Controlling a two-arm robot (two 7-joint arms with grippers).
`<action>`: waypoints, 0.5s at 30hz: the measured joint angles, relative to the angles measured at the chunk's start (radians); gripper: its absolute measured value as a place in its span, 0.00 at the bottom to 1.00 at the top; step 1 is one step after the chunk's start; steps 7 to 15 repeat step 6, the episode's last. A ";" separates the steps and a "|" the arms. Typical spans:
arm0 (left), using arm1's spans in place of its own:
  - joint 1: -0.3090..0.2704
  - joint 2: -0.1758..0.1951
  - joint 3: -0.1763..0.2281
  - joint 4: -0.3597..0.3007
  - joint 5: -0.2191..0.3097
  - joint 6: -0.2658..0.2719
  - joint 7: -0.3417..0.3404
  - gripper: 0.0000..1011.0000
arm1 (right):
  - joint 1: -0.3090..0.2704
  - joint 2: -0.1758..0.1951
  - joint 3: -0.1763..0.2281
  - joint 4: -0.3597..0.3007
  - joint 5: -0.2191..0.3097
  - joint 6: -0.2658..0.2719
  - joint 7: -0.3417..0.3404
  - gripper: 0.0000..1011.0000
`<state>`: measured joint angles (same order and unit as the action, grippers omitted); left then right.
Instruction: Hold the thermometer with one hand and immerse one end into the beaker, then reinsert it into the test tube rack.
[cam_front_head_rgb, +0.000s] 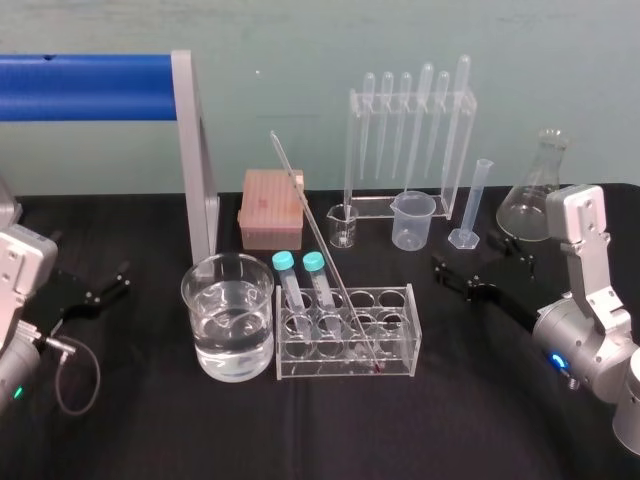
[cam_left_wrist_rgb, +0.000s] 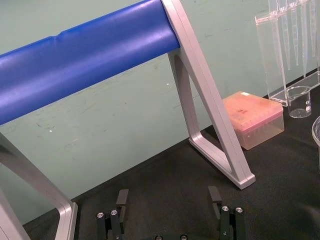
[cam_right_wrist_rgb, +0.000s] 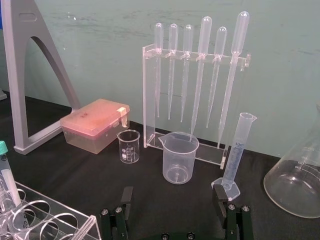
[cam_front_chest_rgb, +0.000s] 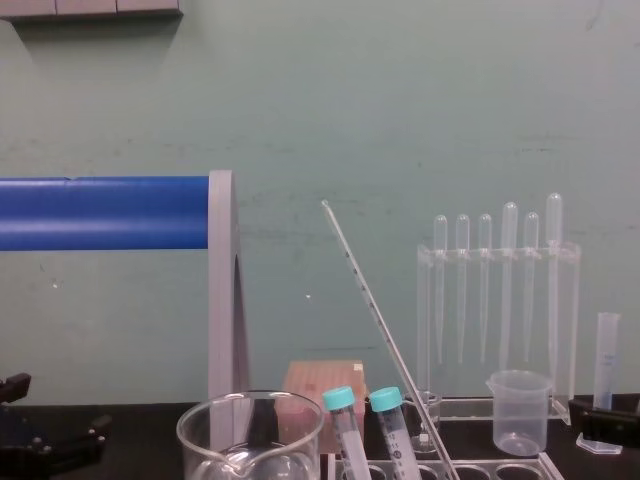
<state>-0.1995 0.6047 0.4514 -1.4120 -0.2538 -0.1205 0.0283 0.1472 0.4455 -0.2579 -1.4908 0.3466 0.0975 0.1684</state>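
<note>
The thermometer (cam_front_head_rgb: 318, 238) stands in the test tube rack (cam_front_head_rgb: 300, 373), its reddish tip at the rack's floor and its top leaning back to the left; from the chest it shows as a slanting rod (cam_front_chest_rgb: 385, 340). To the rack's left, the beaker (cam_front_head_rgb: 190, 300) holds clear water. My right gripper (cam_front_head_rgb: 485, 265) hovers open and empty to the right of the rack, a short way behind it, and its fingers (cam_right_wrist_rgb: 127, 196) stand wide apart. My left gripper (cam_front_head_rgb: 100, 288) rests open at the table's left, with its fingers (cam_left_wrist_rgb: 122, 198) spread.
Two teal-capped tubes (cam_front_head_rgb: 300, 285) stand in the rack's left holes. Behind are a pink tip box (cam_front_head_rgb: 270, 208), a tiny glass beaker (cam_front_head_rgb: 343, 226), a plastic beaker (cam_front_head_rgb: 413, 220), a pipette stand (cam_front_head_rgb: 410, 140), a graduated cylinder (cam_front_head_rgb: 470, 205) and a conical flask (cam_front_head_rgb: 535, 190). A blue-barred metal frame (cam_front_head_rgb: 195, 150) stands back left.
</note>
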 joint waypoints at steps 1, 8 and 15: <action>0.000 0.000 0.000 0.000 0.000 0.000 0.000 1.00 | 0.000 0.000 0.000 0.000 0.000 0.000 0.000 0.99; 0.000 0.000 0.000 0.000 0.000 0.000 0.000 1.00 | 0.001 0.000 -0.001 -0.001 0.001 -0.002 0.000 0.99; 0.000 0.000 0.000 0.000 0.000 0.000 0.000 1.00 | 0.001 0.000 -0.001 -0.001 0.001 -0.002 0.000 0.99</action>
